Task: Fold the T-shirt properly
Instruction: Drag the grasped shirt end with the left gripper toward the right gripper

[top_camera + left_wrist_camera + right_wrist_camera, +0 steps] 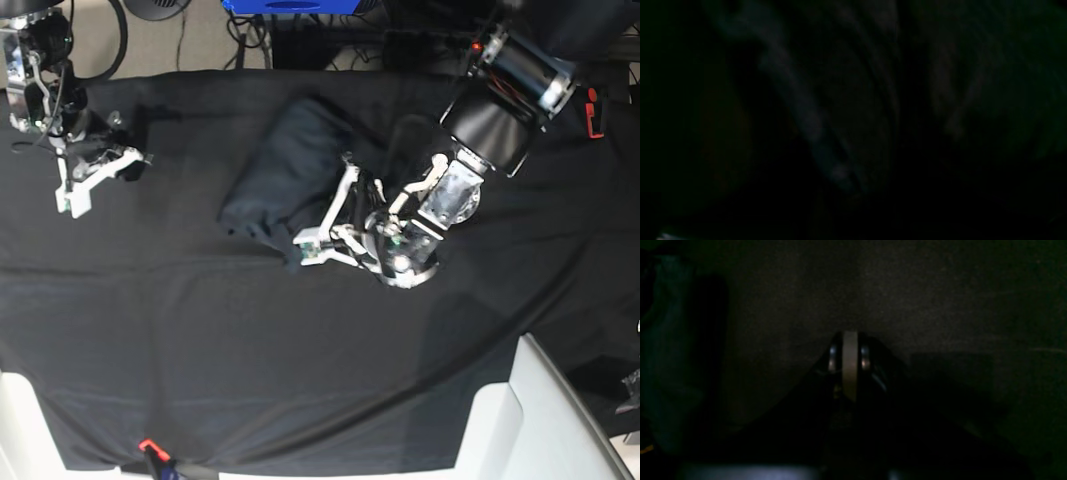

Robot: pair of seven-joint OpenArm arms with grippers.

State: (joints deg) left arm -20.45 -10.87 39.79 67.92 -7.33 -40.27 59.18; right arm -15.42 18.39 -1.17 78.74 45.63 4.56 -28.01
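Black-draped worktop (200, 350): left end effector (312, 245) pinches the bunched slate-grey knit T-shirt (285, 170) mid-fold; right end effector (75, 195) sits closed, empty. Next: carry the edge across.

the t-shirt (290, 170) is a plain dark slate-grey, a shade bluer and lighter than the plain black table covering (200, 340) around it; the left gripper (318, 245) has white fingers on a black and silver body; the right gripper (85, 185) at the upper left of the frame is white too, with a pale beige strip between its fingers in the right wrist view; a blue box (290, 6) at the top edge; white panels (540, 420) at the lower right; a small red clip (150, 446) at the bottom edge
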